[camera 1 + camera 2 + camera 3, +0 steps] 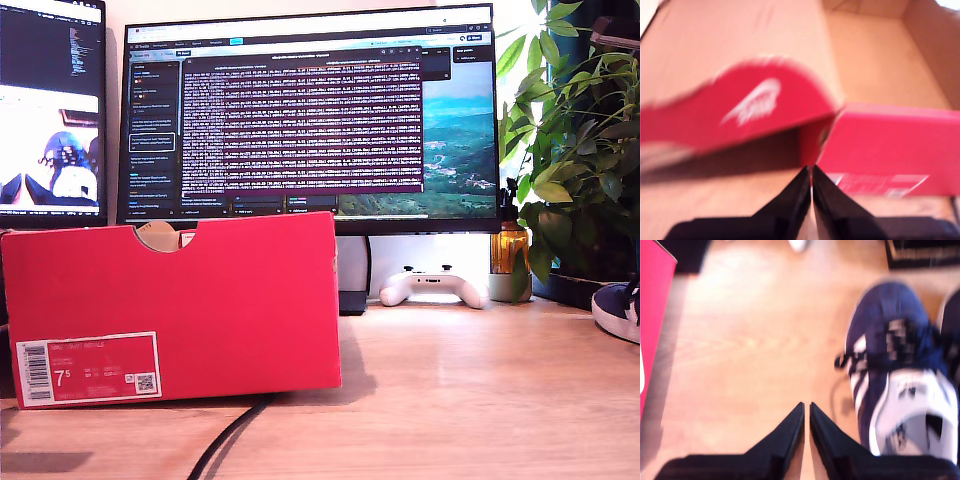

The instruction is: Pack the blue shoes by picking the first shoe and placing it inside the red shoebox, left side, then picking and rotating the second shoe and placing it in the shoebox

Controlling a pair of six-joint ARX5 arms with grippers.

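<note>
Red shoebox [200,300] standing on wooden desk [470,400] at exterior view's left, label [90,368] with barcode and "7.5" low on its front, half-round notch in top edge. Blue shoe [620,310] only partly visible at exterior view's right edge, on the desk, well apart from the box. Behind: monitor [310,110] with terminal text, second screen [50,110] at exterior view's left, white game controller [432,286], amber bottle [510,250], green plant [570,130]. Black cable [230,440] running out from under the box toward the viewer. Only part of an arm visible in exterior view, at the top right corner.

First wrist view, blurred: first gripper [811,172] above the open box, black fingers pressed together, nothing between them. Open lid with white logo [740,115] and brown cardboard interior [875,60] visible past the tips; no shoe visible inside.

Second wrist view, blurred: second gripper [806,410] over bare desk, fingers pressed together, pinching nothing. Navy shoe [895,370] with white stripes and white lining lying just beside the fingers, not touching. Second shoe [952,340] only a dark sliver next to it. Red box wall [652,325] at frame edge, well apart from the shoes.
</note>
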